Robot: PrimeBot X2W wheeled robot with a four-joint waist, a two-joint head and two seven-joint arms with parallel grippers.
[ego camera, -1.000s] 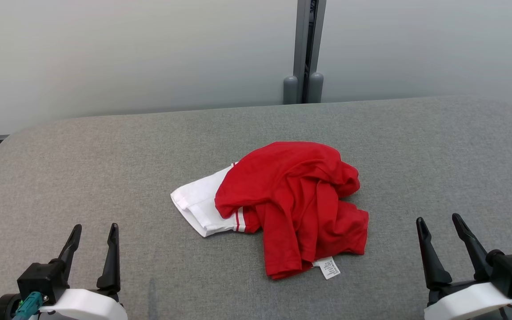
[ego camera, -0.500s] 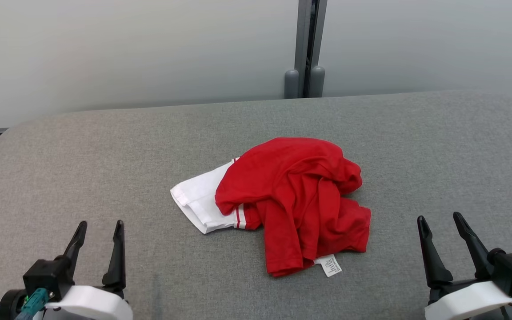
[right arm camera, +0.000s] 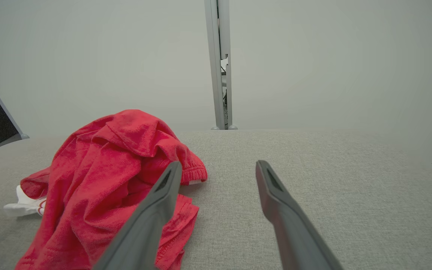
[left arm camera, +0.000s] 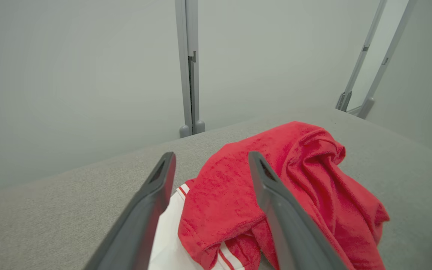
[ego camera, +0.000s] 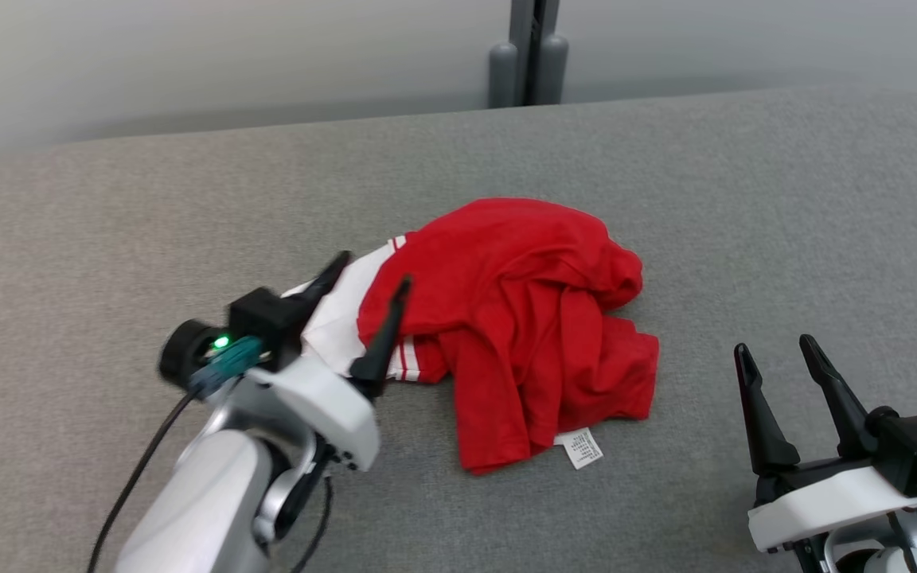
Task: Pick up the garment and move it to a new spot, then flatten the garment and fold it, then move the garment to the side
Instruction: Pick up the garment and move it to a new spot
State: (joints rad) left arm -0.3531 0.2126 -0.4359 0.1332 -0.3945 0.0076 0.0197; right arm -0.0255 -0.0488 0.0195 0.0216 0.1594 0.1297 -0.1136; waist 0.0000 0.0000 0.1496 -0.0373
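The left gripper (ego camera: 373, 268) has swung over the garment (ego camera: 522, 302) — fingers wide, pickup looks next; the right gripper (ego camera: 773, 344) waits, also wide.

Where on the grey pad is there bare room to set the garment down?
Bare grey pad lies right of the red-and-white garment, beyond the right gripper, and along the far edge. Crowded: the garment's white left end, where the open left gripper hovers.

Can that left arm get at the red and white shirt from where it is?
Probably yes: the left gripper is open at the white edge of the garment, with nothing in the way.
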